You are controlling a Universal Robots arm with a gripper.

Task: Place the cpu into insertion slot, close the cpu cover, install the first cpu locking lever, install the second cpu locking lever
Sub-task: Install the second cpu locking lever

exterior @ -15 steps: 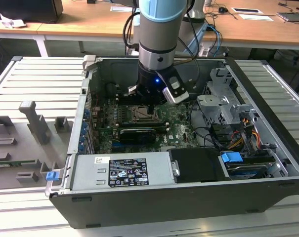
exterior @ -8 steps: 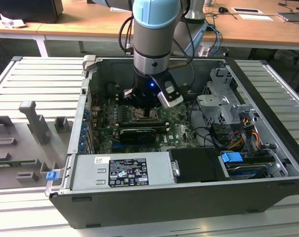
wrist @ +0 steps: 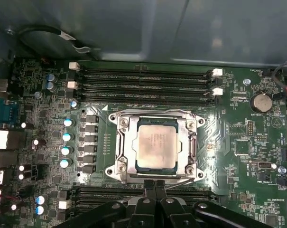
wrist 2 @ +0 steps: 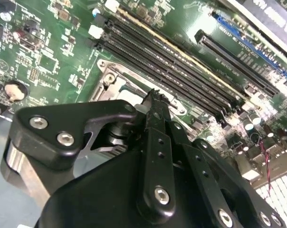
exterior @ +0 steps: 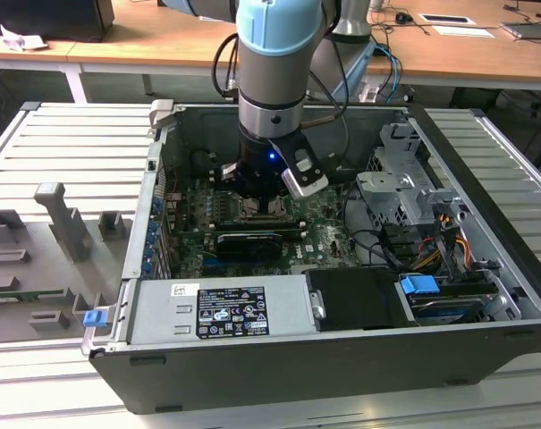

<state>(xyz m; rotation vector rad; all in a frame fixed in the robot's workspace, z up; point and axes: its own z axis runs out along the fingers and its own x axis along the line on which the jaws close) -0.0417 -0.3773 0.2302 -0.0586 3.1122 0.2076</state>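
In the first wrist view the cpu [wrist: 156,145], a pale metal square, lies flat in the insertion slot [wrist: 156,172]. The grey cpu cover [wrist: 125,142] is down around it, framing the chip through its window. A thin wire locking lever [wrist: 180,179] runs along the socket side closest to my gripper [wrist: 155,186]. The two black fingers are pressed together, their tips just off that edge of the socket. In the second wrist view my gripper [wrist 2: 154,95] points at the middle of one side of the cover [wrist 2: 110,78]. The exterior view has the gripper [exterior: 263,198] low over the motherboard.
Long black memory slots [wrist: 143,80] flank the socket on two sides. A row of capacitors [wrist: 67,137] and a coin battery [wrist: 260,101] stand nearby. The open case holds a power supply [exterior: 221,308], a drive cage [exterior: 404,183] and loose cables [exterior: 449,232].
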